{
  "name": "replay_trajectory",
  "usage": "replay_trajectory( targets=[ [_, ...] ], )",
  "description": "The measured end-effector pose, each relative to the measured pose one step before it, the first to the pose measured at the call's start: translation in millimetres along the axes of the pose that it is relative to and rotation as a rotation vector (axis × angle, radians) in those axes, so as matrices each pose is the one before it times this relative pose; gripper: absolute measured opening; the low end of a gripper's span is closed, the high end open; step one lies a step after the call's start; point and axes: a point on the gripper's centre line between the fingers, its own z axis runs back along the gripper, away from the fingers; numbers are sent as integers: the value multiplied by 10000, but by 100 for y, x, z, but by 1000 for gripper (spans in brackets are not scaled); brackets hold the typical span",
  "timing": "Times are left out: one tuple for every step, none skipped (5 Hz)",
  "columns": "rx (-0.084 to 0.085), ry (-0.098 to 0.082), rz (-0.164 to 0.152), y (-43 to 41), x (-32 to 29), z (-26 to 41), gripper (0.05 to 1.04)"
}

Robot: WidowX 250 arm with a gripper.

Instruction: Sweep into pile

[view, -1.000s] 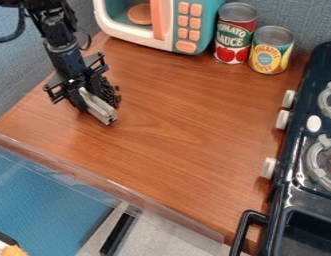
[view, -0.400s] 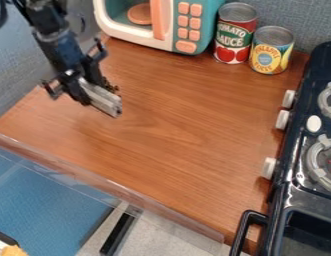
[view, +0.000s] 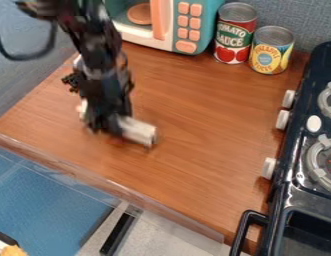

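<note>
My gripper (view: 106,119) hangs over the left part of the wooden table, blurred, and is shut on a light grey bar (view: 137,131). One end of the bar sticks out to the lower right; a small pale part shows at the gripper's left side. A small cluster of dark bits (view: 73,82), part of the gripper, shows to the upper left of the fingers, next to the arm. The arm covers part of the table behind it, so whether anything lies there I cannot tell.
A toy microwave (view: 186,30) stands at the back, beside a tomato sauce can (view: 234,35) and a pineapple can (view: 270,50). A black toy stove (view: 288,175) lines the right side. A clear rail (view: 114,187) edges the table's front left.
The gripper and the bar have moved right and toward the front of the table. The dark bits, earlier at the gripper's right side, now show to its upper left.
</note>
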Motion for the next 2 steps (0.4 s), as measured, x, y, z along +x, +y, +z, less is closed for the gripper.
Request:
replay_trajectory(
  targets=[
    [23, -358, -268, -191, -249, -415, 387],
    [11, 21, -98, -145, 1, -148, 456]
  ],
)
